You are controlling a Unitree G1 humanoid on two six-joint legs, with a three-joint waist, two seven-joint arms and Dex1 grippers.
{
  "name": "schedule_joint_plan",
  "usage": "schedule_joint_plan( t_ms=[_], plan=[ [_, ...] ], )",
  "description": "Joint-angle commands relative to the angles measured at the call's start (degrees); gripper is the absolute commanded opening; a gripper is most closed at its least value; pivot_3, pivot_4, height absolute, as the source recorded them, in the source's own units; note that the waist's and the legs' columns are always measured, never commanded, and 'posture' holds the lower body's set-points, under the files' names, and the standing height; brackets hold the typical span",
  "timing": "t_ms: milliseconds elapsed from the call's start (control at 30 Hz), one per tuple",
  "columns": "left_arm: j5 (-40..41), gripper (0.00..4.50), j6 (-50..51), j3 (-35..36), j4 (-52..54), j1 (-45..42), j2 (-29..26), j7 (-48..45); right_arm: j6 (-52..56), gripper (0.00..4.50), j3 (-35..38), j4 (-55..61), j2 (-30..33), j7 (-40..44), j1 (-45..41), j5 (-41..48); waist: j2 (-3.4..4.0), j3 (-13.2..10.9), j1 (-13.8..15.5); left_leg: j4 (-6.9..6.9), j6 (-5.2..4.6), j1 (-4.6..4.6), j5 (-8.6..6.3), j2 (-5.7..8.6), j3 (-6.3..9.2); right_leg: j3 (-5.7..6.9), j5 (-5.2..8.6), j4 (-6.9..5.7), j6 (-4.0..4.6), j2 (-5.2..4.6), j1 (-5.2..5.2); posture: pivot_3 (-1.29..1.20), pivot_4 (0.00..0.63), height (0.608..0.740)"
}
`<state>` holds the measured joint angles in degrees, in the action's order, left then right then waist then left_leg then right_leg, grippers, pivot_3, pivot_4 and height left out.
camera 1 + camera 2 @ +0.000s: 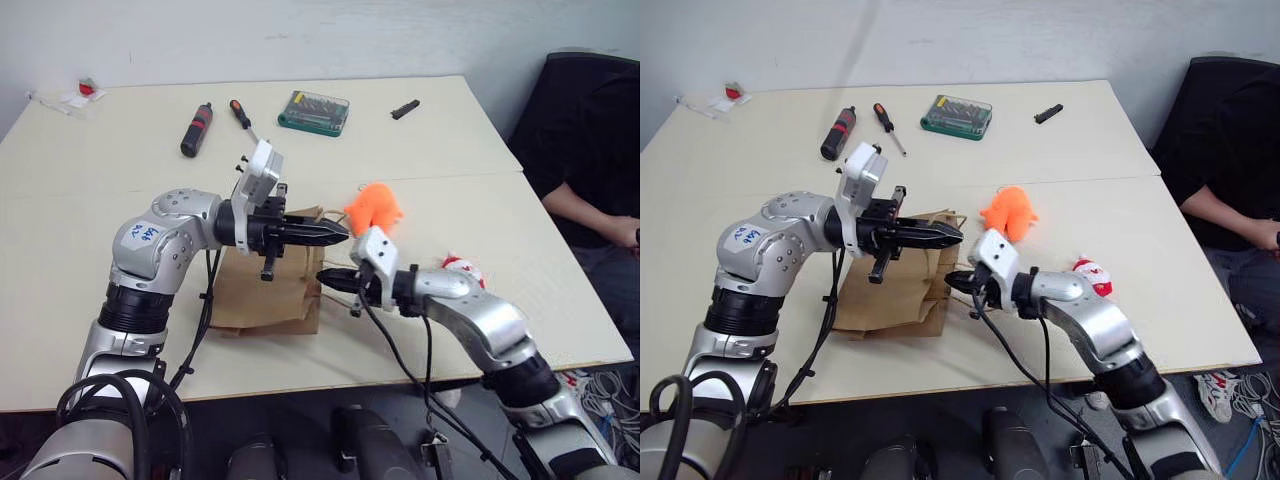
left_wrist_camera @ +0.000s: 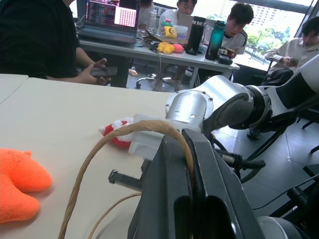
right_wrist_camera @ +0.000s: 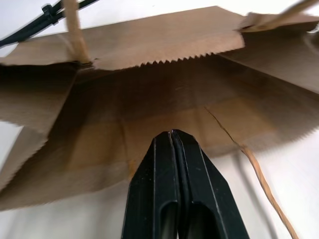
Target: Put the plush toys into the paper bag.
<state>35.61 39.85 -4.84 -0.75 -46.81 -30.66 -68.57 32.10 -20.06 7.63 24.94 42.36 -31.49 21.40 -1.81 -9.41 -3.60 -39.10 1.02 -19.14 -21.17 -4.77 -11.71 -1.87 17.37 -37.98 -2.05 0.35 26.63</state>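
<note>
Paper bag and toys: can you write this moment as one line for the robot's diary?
left gripper: shut on handle, lifting paper bag mouth | right gripper: shut at opening | orange toy, Santa toy: on table

Plush toys [image 1: 1008,212] lie right of paper bag [image 1: 895,290] on table [image 1: 760,210].

paper bag [image 1: 902,285]: matt brown kraft, twisted cord handle [image 2: 124,137] | plush toys [image 1: 1008,212]: fuzzy cloth | table [image 1: 770,200]: smooth matt | fingers [image 3: 172,194]: glossy blk plastic
</note>
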Motion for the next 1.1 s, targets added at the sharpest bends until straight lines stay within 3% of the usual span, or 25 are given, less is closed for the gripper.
schedule_joint_plan(
  t_ms=[33, 333, 633, 800, 1100],
  plan=[
    [0.04, 0.00, -0.91, 1.53, 2.30, 0.93, -1.24, 0.06, -3.72, 0.04, -1.34, -3.87, -1.35, 3.52, -1.87, -2.59, 0.00, 0.00, 0.00, 0.00, 0.00, 0.00, 0.00, -0.02, 0.00, 0.01, 0.01, 0.00, 0.01, 0.00, 0.00, 0.00, 0.150, 0.740],
    [2.06, 0.00, 1.12, 6.82, 5.38, 4.20, -4.14, 4.03, -12.35, 0.04, -5.27, -16.07, -1.40, 8.57, -2.87, -12.16, 0.00, 0.00, 0.00, -0.03, 0.00, 0.01, 0.00, -0.12, 0.00, 0.01, 0.00, -0.04, 0.01, -0.05, 0.00, 0.00, 0.150, 0.740],
    [11.23, 0.00, 12.53, 21.67, 3.45, 2.14, -11.65, 11.81, -12.19, 0.04, -3.82, -18.51, -3.84, 7.60, -2.94, -14.45, 0.01, 0.01, -1.28, -0.04, 0.03, 0.08, 0.01, -0.20, 0.04, 0.04, 0.03, -0.17, 0.05, -0.07, -0.02, 0.00, 0.150, 0.740],
    [17.69, 0.00, 17.82, 25.38, 3.17, 0.51, -9.38, 16.72, -10.88, 0.04, -2.17, -16.90, -4.06, 7.62, -2.25, -13.44, 0.01, 0.01, -1.19, -0.05, 0.05, 0.09, 0.01, -0.18, 0.08, 0.10, 0.04, -0.19, 0.06, -0.11, -0.04, 0.00, 0.150, 0.740],
    [15.87, 0.00, 15.92, 18.89, 7.75, 4.59, -8.81, 15.42, 1.28, 0.04, 10.29, -0.44, -3.35, 5.75, 0.79, -1.79, 0.03, 0.00, -1.23, -0.04, 0.11, 0.04, 0.00, -0.19, 0.08, 0.14, 0.06, -0.23, 0.10, -0.10, 0.02, 0.00, 0.150, 0.740]
  ],
)
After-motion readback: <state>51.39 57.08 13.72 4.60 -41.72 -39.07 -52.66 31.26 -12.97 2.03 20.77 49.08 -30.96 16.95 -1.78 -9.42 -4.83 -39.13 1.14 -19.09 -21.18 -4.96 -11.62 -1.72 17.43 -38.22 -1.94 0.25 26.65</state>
